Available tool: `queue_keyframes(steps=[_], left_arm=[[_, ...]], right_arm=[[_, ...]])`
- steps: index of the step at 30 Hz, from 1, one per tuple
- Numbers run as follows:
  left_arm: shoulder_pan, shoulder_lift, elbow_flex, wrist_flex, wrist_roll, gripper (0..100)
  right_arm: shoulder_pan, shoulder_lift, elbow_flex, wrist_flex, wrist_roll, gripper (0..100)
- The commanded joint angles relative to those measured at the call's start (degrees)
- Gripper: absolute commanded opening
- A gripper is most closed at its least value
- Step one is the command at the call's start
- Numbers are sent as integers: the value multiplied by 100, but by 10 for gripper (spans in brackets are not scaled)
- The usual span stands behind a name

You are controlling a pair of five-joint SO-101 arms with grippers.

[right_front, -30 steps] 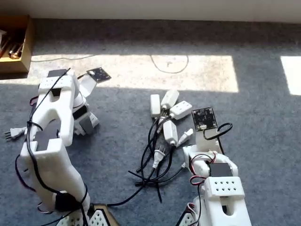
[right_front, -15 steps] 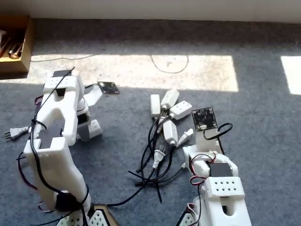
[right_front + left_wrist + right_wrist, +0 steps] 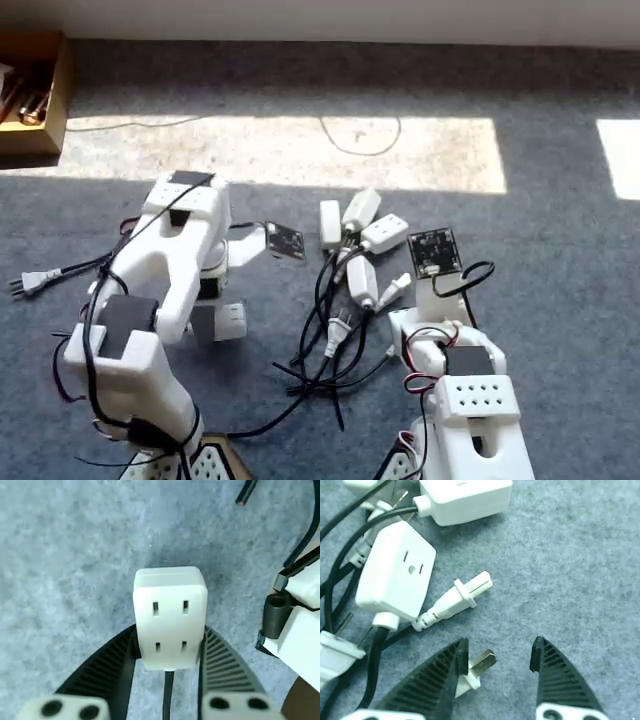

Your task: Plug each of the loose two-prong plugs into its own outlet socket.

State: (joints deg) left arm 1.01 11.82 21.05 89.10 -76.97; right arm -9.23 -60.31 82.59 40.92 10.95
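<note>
My left gripper [image 3: 167, 645] is shut on a white outlet socket [image 3: 170, 615], its slots facing the camera and its black cord running back between the fingers. In the high view that socket [image 3: 226, 321] hangs low over the carpet, left of the cord tangle. My right gripper [image 3: 497, 650] is open just above the carpet. A small two-prong plug [image 3: 476, 668] lies beside one of its fingers [image 3: 445, 672]. A white two-prong plug [image 3: 464, 594] lies just beyond, next to a white socket [image 3: 396, 575]. Several white sockets [image 3: 361, 232] cluster mid-floor.
Black cords [image 3: 325, 355] tangle on the grey carpet between the arms. Another plug [image 3: 30, 283] lies at the far left on its cord. A wooden box [image 3: 36, 95] stands at the back left. A thin wire loop [image 3: 360, 135] lies in the sunlit patch.
My left arm has swung right and nearer to the cord tangle, and its gripper has closed on the white socket. The right arm and the plugs by it have stayed put.
</note>
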Motion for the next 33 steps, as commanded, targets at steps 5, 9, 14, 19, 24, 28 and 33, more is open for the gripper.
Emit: queue_keyframes(steps=[5, 9, 14, 19, 24, 28, 33], left_arm=[[251, -1015, 1112, -897, -202, 5], [268, -1253, 1042, -1459, 624, 56], [207, -1314, 541, -1802, 1310, 264], [251, -1314, 470, -1846, 1178, 277], [-215, -1367, -57, -1820, 1213, 277], [-1051, -1367, -1130, -1591, 1565, 277], [-1270, -1349, -2185, -255, 3174, 277]], right_arm=[[-31, -101, -13, -92, 53, 212], [-31, -101, -13, -92, 62, 212], [-31, -101, -13, -92, 53, 212], [-31, -101, -13, -92, 53, 212], [-4, -101, -13, -75, 62, 212], [-4, -66, -57, 92, 70, 212], [-4, -48, -593, 857, 18, 212]])
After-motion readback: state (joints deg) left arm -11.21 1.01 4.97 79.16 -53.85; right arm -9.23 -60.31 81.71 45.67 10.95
